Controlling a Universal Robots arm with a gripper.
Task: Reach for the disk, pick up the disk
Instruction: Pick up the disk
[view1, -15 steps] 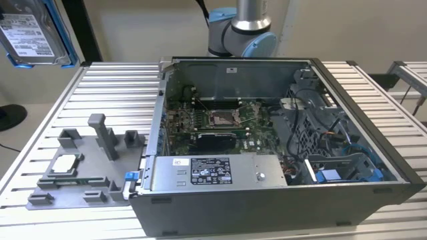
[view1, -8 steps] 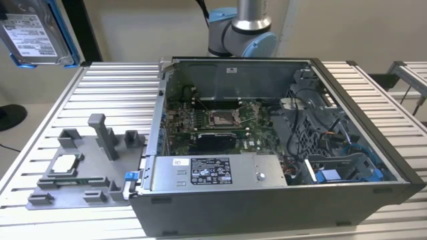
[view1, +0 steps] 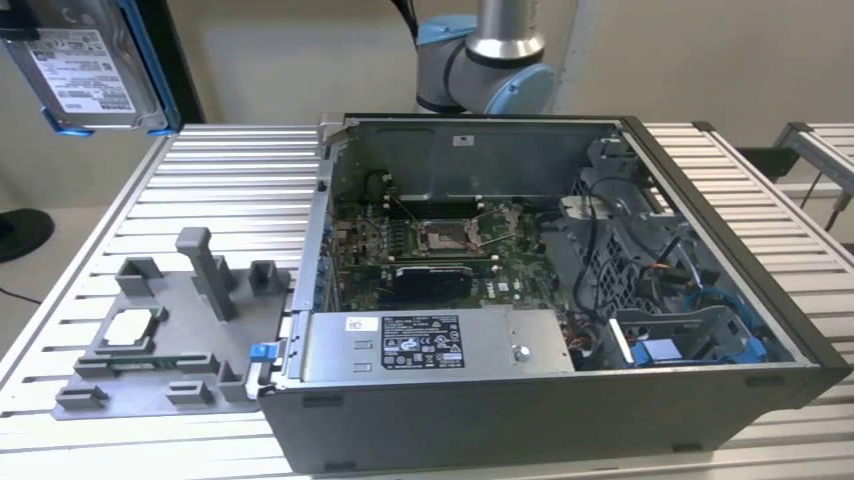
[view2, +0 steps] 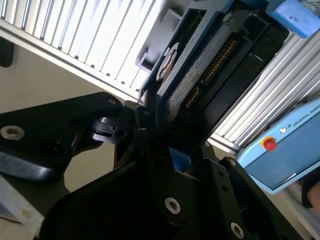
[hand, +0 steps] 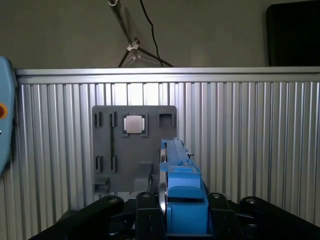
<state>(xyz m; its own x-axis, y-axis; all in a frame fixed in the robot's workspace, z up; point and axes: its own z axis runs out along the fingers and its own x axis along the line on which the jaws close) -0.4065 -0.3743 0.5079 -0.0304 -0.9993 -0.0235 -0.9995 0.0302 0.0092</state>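
Disk (hand: 176, 160) clamped edge-on in gripper (hand: 184, 216), held high above table (hand: 250, 125)

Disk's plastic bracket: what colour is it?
The bracket around the disk is blue, clearest in the first wrist view.

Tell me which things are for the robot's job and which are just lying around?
Job: flat silver-grey metal hard drive in blue plastic bracket, held in the black hand.
Lying about: small square silver chip, grey plastic holder tray, open dark metal computer case.
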